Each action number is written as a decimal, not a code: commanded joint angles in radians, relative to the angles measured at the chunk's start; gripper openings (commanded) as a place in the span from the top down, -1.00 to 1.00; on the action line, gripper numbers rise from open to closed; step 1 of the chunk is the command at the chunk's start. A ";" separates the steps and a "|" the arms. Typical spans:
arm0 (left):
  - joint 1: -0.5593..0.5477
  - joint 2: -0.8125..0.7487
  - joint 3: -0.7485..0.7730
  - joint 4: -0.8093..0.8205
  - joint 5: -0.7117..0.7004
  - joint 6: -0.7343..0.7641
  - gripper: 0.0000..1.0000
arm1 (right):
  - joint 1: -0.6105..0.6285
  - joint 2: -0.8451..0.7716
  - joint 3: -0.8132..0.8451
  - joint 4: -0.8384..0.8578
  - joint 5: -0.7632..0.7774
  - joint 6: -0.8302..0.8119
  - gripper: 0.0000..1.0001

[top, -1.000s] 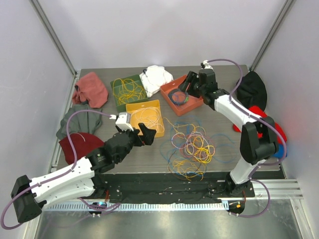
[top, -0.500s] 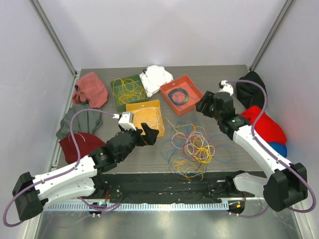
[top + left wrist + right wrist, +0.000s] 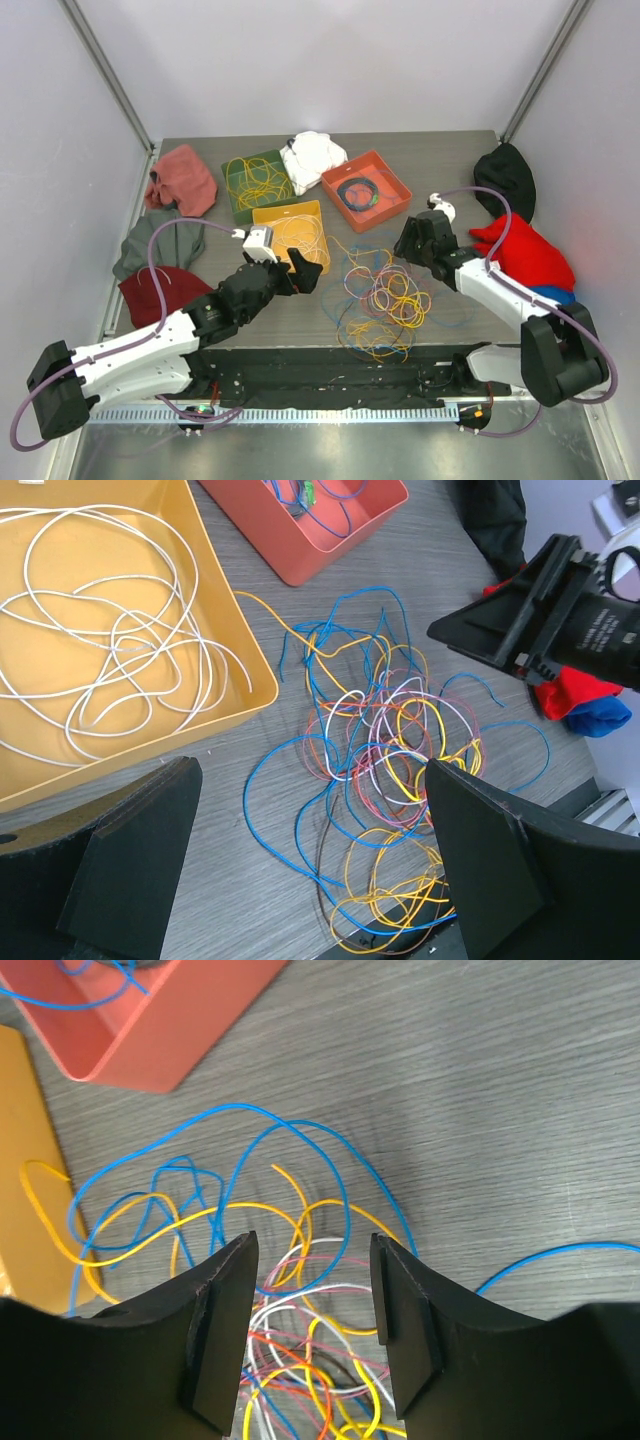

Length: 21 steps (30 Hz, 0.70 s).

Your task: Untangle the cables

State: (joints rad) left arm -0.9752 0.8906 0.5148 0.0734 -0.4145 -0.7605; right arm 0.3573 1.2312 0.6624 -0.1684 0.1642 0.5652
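Though tangled, thin multicoloured cables (image 3: 385,294).

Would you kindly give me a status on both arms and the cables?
Left tool open, empty, left of the pile. Right tool open, empty, at its far edge. Cables tangled on table, none gripped. Yellow tray close beside left tool.

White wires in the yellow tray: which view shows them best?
Left wrist: the white wires fill its upper left, each loop traceable in the yellow tray. Top external shows them tiny; right wrist shows only the tray's edge.
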 commanded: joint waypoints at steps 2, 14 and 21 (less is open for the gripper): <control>-0.002 -0.002 0.017 0.034 0.003 -0.017 -1.00 | 0.000 0.085 0.005 0.115 0.046 -0.027 -0.08; -0.002 -0.016 0.013 0.017 -0.015 -0.003 -1.00 | -0.001 0.234 0.066 0.162 0.107 -0.002 0.59; 0.000 -0.030 0.002 0.020 -0.023 0.004 -0.99 | 0.000 0.145 0.052 0.193 0.153 -0.008 0.99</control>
State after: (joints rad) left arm -0.9752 0.8829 0.5148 0.0692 -0.4152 -0.7727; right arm 0.3573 1.4456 0.6903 -0.0307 0.2531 0.5556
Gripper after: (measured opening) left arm 0.996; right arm 0.026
